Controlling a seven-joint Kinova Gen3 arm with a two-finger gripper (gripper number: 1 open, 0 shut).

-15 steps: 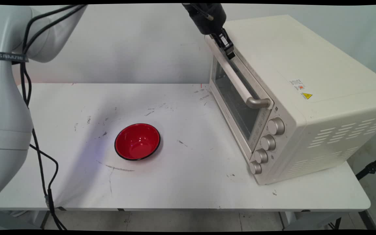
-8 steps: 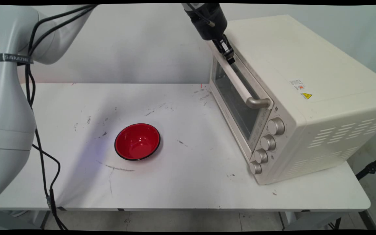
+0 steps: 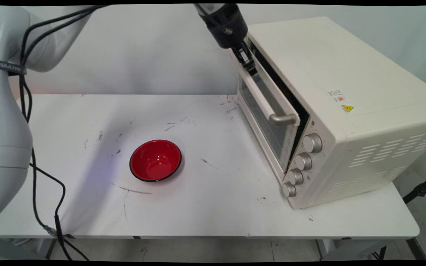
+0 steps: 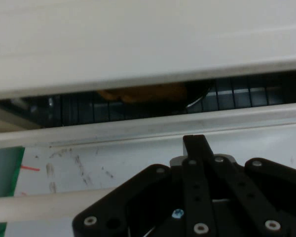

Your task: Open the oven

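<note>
Your shiny red round bowl w/ black rim (image 3: 155, 160) sits mid-worktop (image 3: 198, 207), well apart from the action. The black end effector (image 3: 249, 66) is at the far end of the cream bar handle (image 3: 261, 98), but it's not clamped on. The cream toaster oven's (image 3: 346, 92) glass door (image 3: 268, 122) stands ajar, hinged at the bottom. IMO an off-centre pull there could slip off the bar, or drag the oven.

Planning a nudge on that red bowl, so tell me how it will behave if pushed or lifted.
The bowl looks rigid, with a glossy glaze, so it would probably slide across the table rather than catch. Its round, wide, low shape suggests it is unlikely to tip. It appears empty, so likely light; a smooth rim may slip in the pincer.
</note>
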